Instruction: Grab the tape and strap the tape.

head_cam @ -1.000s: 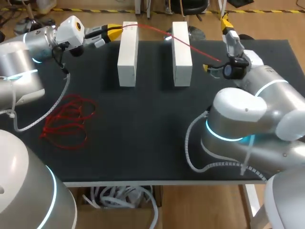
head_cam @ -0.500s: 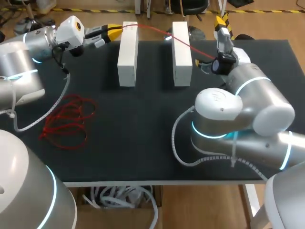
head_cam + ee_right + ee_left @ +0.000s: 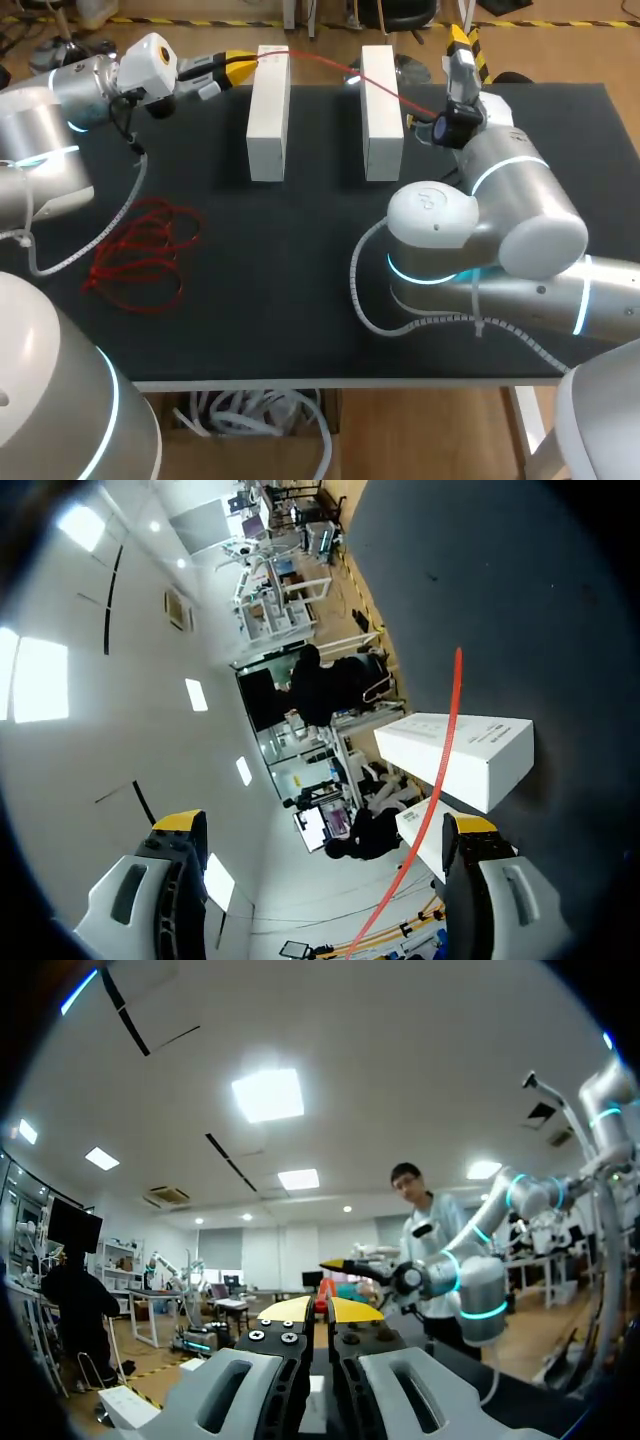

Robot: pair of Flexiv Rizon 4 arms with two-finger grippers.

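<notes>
The thin red tape (image 3: 320,62) sticks out in the air above two white box-shaped blocks (image 3: 268,110) on the black desk (image 3: 300,290). The left end effector (image 3: 243,63) pinches one end, probably to keep it steady. The right end effector (image 3: 325,823) is spread wide, with the tape just beside one finger. A loose heap of red tape (image 3: 140,250) lies near the left arm.
</notes>
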